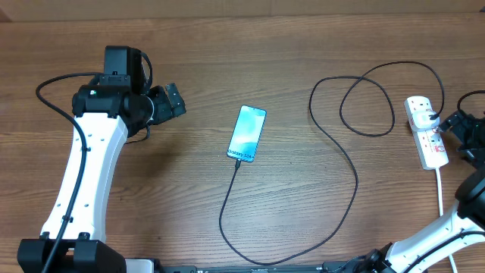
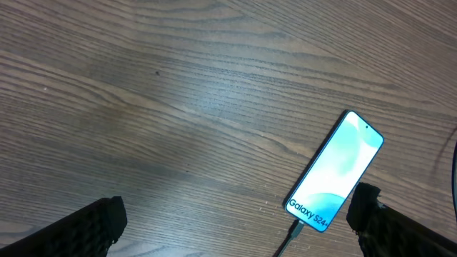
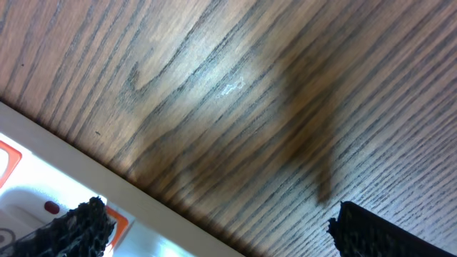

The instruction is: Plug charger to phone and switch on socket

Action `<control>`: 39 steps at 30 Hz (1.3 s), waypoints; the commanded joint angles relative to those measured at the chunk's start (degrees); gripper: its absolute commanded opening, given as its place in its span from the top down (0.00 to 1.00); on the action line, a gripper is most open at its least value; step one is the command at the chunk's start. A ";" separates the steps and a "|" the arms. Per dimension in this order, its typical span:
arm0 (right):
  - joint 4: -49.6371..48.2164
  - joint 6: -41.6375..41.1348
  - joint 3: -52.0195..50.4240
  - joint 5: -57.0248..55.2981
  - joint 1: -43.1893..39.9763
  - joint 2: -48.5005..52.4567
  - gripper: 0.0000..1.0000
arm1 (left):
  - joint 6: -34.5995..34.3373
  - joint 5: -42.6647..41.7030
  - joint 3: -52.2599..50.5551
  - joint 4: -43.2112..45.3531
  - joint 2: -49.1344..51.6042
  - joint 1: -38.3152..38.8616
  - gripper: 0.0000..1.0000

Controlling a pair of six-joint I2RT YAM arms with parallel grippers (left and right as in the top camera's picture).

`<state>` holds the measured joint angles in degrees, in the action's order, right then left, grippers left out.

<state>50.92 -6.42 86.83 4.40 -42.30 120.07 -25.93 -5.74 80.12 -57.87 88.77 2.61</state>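
Observation:
The phone [image 1: 247, 134] lies face up mid-table, its light blue screen reading "Galaxy S24+" [image 2: 335, 171]. The charger [image 1: 222, 212], a thin black cable, has its connector [image 2: 294, 232] at the phone's bottom edge. From there it loops right across the table to a white plug on the socket [image 1: 426, 130]. The socket is a white strip with red switches at the far right [image 3: 43, 193]. My left gripper [image 1: 170, 100] hangs open to the left of the phone, empty [image 2: 235, 239]. My right gripper [image 1: 452, 136] is open right beside the socket, one finger over its edge [image 3: 221, 239].
The socket's white cord [image 1: 440, 189] runs toward the front edge on the right. The charger's loops [image 1: 367, 106] cover the table between phone and socket. Bare wood lies under the left gripper.

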 commanded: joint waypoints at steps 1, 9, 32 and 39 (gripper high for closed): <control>1.60 0.50 -1.40 1.40 0.17 0.55 0.00 | 0.68 0.39 0.61 0.02 -1.05 0.04 0.00; 2.97 0.52 -1.40 2.19 0.17 0.55 0.00 | 0.68 0.39 0.61 0.00 -1.03 0.04 0.00; 1.90 0.70 -1.40 4.74 0.20 0.55 0.00 | 0.68 0.39 0.61 0.02 -1.05 0.04 0.00; 3.82 0.70 -1.40 4.72 0.20 0.55 0.00 | 0.68 0.39 0.61 0.00 -1.05 0.04 0.00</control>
<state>52.99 -6.85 86.83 8.40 -42.87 120.05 -25.91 -5.74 80.12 -57.87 88.77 2.61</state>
